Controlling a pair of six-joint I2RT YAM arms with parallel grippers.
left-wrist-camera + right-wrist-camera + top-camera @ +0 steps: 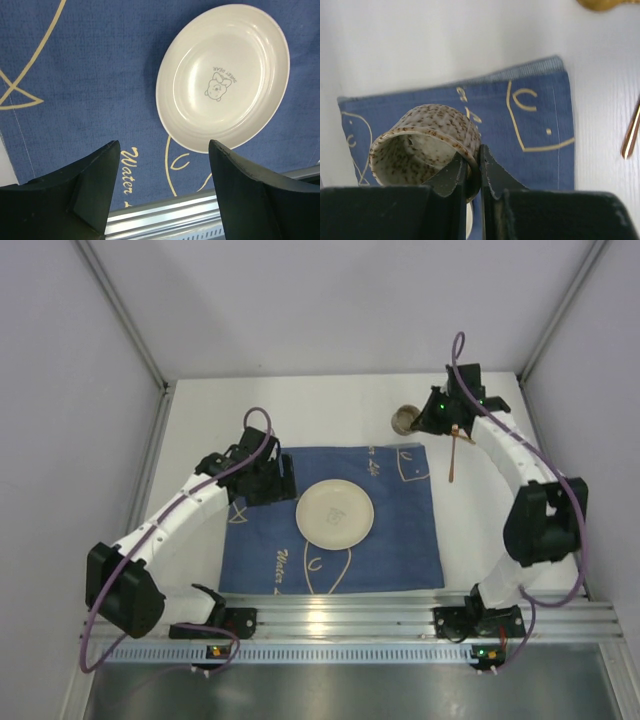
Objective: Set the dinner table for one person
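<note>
Spanning the work area, the white dinner table (330, 405) carries a blue fish-print cloth (400, 540) with a cream plate (335, 513) at its centre. Just past the cloth's far edge, the right gripper (472, 159) pinches a speckled cup (420, 145) by its rim, jaws nearly closed. The left gripper (164, 146) hangs wide open and empty beside the plate. The cup is probably best carried level and set down near the plate, clear of the slim utensil (454, 452).
</note>
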